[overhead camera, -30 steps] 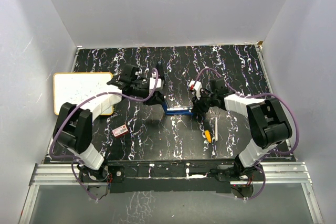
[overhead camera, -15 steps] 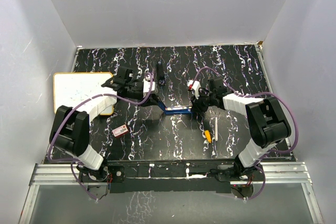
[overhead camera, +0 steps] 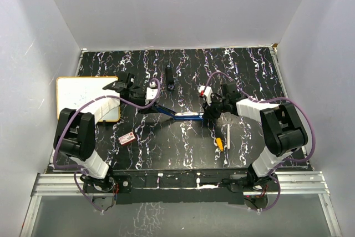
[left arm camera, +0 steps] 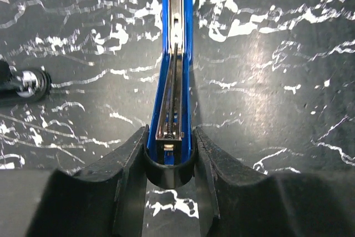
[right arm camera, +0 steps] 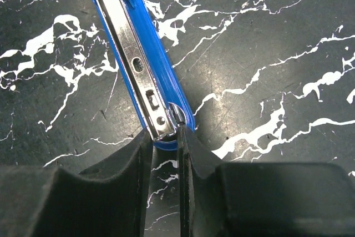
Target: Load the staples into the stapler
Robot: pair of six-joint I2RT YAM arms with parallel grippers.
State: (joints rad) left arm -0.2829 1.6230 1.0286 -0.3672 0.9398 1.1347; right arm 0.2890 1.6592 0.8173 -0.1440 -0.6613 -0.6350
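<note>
Top external: print on the staples (overhead camera: 127,137) is unreadably small.

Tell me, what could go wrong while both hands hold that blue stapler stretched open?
1. The right hand pinches only the very tip of the blue stapler, so the tip might slip out if the left hand tugs on its end.
2. The box of staples lies well apart from both hands. One hand would probably have to let go to fetch it, and the open stapler could then shift or fold shut.
</note>
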